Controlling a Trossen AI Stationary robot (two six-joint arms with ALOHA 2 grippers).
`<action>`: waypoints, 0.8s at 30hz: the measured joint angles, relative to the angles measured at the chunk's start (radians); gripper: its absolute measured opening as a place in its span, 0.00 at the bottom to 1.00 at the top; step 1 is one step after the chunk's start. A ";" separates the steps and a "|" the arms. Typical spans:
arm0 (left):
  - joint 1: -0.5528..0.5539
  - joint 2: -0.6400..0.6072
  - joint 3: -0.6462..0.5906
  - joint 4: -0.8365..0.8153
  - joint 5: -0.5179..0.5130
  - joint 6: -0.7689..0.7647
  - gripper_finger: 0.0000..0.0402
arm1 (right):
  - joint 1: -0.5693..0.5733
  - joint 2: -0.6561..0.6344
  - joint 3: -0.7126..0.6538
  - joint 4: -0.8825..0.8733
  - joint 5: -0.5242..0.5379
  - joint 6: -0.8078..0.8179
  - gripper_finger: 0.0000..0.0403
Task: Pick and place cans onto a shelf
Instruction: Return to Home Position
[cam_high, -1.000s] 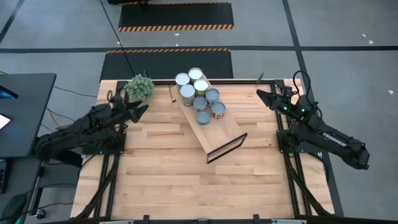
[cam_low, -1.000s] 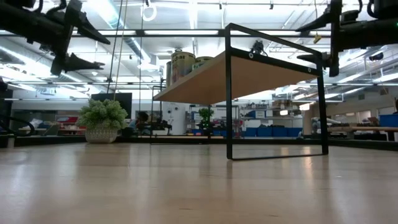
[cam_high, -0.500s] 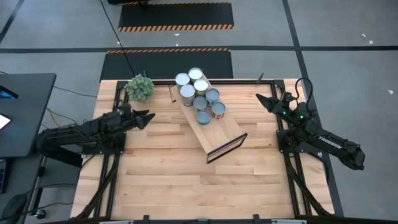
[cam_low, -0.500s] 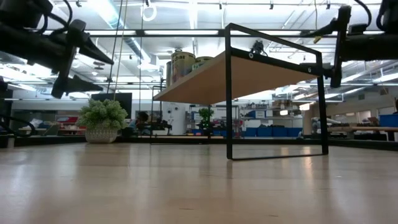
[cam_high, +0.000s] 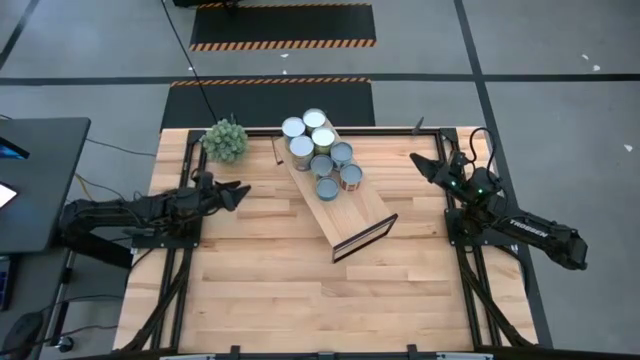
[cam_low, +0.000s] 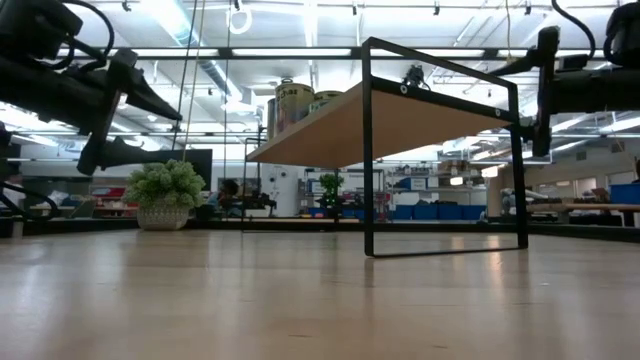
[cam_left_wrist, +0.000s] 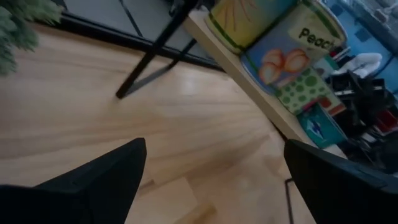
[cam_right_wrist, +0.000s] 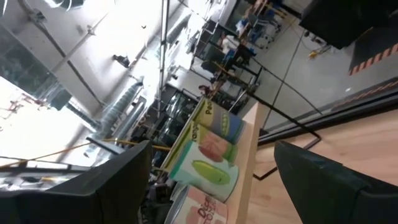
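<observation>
1. The left jaws, at the tip of the left arm (cam_high: 120, 212), gape wide and hold nothing. They hang in the air above the left side of the counter (cam_high: 280, 290), pointing toward the middle.
2. The right jaws, on the right arm (cam_high: 520, 228), are likewise spread wide and empty. They are raised over the counter's right edge, well apart from the shelf (cam_high: 362, 212).
3. Between the two arms the shelf lies diagonally across the counter. The low view shows its light-wood board lifted off the counter on a black frame (cam_low: 368, 150).
4. Eight cans (cam_high: 321, 165) stand upright in a tight cluster on the far half of the shelf, silvery tops up.
5. Seen from the left wrist, the can labels include a peach picture and a green-dotted pattern.
6. A potted plant (cam_high: 225, 140) sits near the counter's far left corner, close to the shelf's far end but not touching it.
</observation>
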 joint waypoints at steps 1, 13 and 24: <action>0.000 0.000 0.000 -0.001 -0.012 0.002 0.97 | 0.000 0.000 0.000 0.000 0.008 -0.001 0.86; 0.000 0.000 -0.001 0.000 -0.074 0.379 0.97 | 0.000 0.000 0.000 -0.049 0.016 -0.408 0.86; 0.000 0.000 -0.004 0.025 -0.070 0.847 0.97 | 0.000 0.000 0.000 -0.105 0.015 -1.161 0.86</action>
